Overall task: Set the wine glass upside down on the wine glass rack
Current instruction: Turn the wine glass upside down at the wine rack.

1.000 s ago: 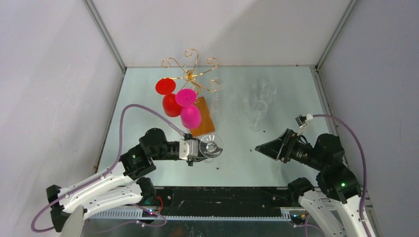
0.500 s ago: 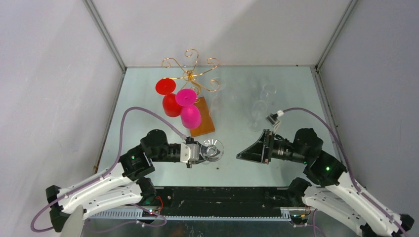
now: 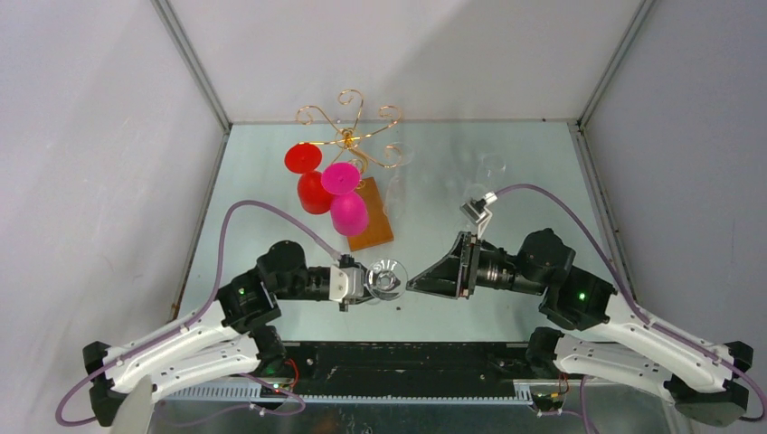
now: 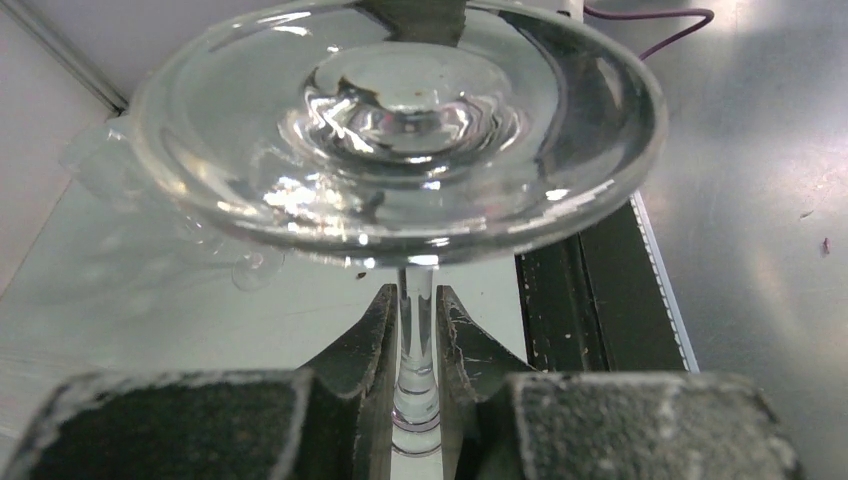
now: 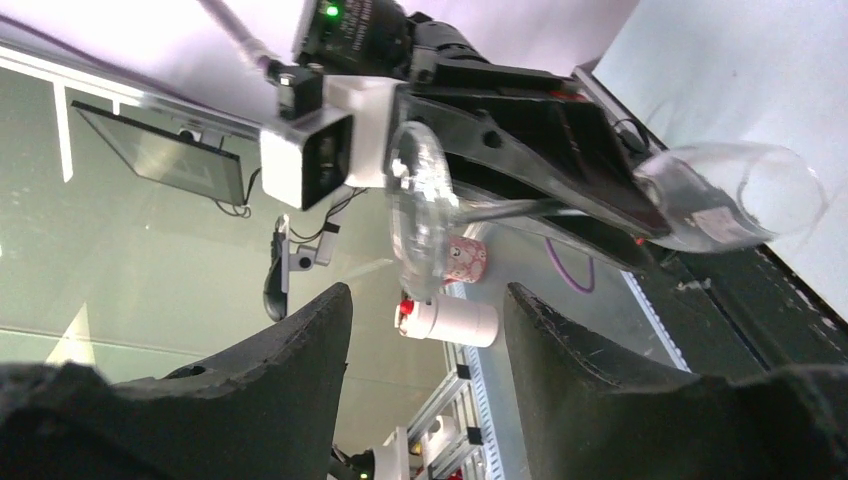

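Observation:
A clear wine glass point(image 3: 387, 274) is upside down in the air, and my left gripper point(image 3: 362, 282) is shut on its stem point(image 4: 418, 330). Its round foot point(image 4: 400, 130) fills the left wrist view just past the fingers point(image 4: 365, 340). My right gripper point(image 3: 411, 284) is open, its tips just right of the foot. In the right wrist view the foot point(image 5: 420, 220) stands edge-on just beyond the gap of my right gripper point(image 5: 428, 300), and the bowl point(image 5: 735, 205) points away at the right. The gold wine glass rack point(image 3: 351, 136) stands at the back on its brown base point(image 3: 371, 215).
A red glass point(image 3: 312, 185) and a magenta glass point(image 3: 346, 203) hang upside down on the rack's near left arms. Clear glasses stand at the back right point(image 3: 488, 167) and right of the rack point(image 3: 395, 194). Grey walls enclose the table on three sides.
My right arm has swung left across the table until its tips reach the glass's foot, and its jaws have narrowed a little. The left gripper with the glass has barely moved.

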`<state>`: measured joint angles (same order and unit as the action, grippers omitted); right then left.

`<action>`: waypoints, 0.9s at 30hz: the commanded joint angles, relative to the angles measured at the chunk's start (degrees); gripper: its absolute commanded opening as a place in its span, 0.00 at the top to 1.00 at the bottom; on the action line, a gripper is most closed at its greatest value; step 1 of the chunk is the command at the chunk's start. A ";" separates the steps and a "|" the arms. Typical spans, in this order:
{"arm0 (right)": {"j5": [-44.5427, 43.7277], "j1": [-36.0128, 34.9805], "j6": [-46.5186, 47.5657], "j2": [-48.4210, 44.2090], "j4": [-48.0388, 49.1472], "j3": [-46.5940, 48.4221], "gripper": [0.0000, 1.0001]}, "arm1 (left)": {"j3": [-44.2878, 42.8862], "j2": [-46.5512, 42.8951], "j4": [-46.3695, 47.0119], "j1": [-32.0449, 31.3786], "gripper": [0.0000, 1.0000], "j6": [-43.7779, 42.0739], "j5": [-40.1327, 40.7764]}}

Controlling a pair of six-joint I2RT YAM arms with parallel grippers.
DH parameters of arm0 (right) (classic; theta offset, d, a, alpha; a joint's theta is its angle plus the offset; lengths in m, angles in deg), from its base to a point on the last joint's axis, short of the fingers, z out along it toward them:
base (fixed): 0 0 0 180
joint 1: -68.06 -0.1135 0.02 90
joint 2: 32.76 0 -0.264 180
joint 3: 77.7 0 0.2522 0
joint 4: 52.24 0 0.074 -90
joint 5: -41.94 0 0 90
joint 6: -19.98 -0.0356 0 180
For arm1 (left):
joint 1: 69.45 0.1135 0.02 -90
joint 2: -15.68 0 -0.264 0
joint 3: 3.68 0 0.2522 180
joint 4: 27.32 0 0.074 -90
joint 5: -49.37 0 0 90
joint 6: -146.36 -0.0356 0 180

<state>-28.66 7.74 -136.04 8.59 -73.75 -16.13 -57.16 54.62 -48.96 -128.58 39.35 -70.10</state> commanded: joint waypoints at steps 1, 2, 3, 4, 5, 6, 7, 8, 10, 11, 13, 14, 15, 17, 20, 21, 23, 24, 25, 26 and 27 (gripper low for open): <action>-3.36 -2.62 0.58 2.00 4.63 3.81 0.41 | 0.69 -1.34 3.53 -0.45 1.00 -0.71 0.71; -3.69 -3.30 0.60 2.45 4.69 3.97 0.41 | 0.70 -1.37 3.43 -0.45 1.00 -0.73 0.84; -4.22 -3.62 0.61 2.66 4.59 4.20 0.41 | 0.70 -1.44 3.23 -0.46 1.00 -0.82 0.87; -4.57 -4.01 0.73 3.10 4.50 4.30 0.44 | 0.64 -1.47 3.09 -0.46 1.00 -1.11 1.03; -4.73 -4.28 0.70 3.29 4.39 4.41 0.45 | 0.62 -1.49 2.82 -0.46 1.00 -1.16 1.15; -4.97 -4.46 0.66 3.57 4.31 4.47 0.49 | 0.68 -1.54 2.75 -0.46 1.00 -1.21 1.30; -5.02 -4.68 0.59 3.74 4.16 4.47 0.52 | 0.74 -1.57 2.60 -0.46 1.00 -1.32 1.41; -5.10 -4.79 0.61 3.99 4.11 4.48 0.53 | 0.78 -1.58 2.47 -0.46 1.00 -1.42 1.69; -5.56 -5.14 0.63 4.15 3.72 4.48 0.56 | 0.83 -1.51 2.06 -0.46 1.00 -1.69 2.15; -5.80 -5.29 0.58 4.17 3.18 4.48 0.57 | 0.90 -1.50 2.01 -0.46 1.00 -1.79 2.23; -6.62 -5.37 0.55 4.26 2.26 4.48 0.58 | 1.02 -1.42 2.08 -0.46 1.00 -1.90 2.39; -7.11 -5.40 0.50 4.27 1.80 4.48 0.59 | 1.00 -1.37 1.99 -0.46 1.00 -1.89 2.40; -7.28 -5.42 0.51 4.27 1.70 4.48 0.62 | 0.98 -1.29 1.82 -0.50 1.00 -1.97 2.40; -7.72 -5.41 0.54 4.36 1.42 4.48 0.68 | 0.97 -1.28 1.60 -0.54 1.00 -2.04 2.45; -8.46 -5.43 0.46 4.49 1.65 4.48 0.78 | 1.11 -1.40 1.47 -0.62 1.00 -1.98 2.59; -8.52 -5.43 0.52 4.63 1.58 4.48 0.83 | 1.17 -1.45 1.42 -0.63 1.00 -1.99 2.65; -8.83 -5.43 0.49 4.89 0.79 4.48 0.88 | 1.22 -1.56 1.38 -0.70 1.00 -2.04 2.77; -8.96 -5.43 0.46 5.02 0.27 4.48 0.89 | 1.23 -1.60 1.40 -0.71 1.00 -2.05 2.85; -8.97 -5.43 0.46 5.23 0.14 4.48 0.90 | 1.18 -1.64 1.39 -0.72 1.00 -2.14 3.02; -8.91 -5.38 0.50 5.37 0.13 4.48 0.91 | 1.20 -1.71 1.31 -0.72 1.00 -2.28 3.06; -8.67 -5.36 0.48 5.58 0.29 4.48 0.91 | 1.29 -1.73 1.26 -0.72 1.00 -2.30 3.18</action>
<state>-35.86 2.58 -136.21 13.35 -74.49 -14.08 -55.61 54.01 -50.27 -128.91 38.23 -67.39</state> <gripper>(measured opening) 0.105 0.187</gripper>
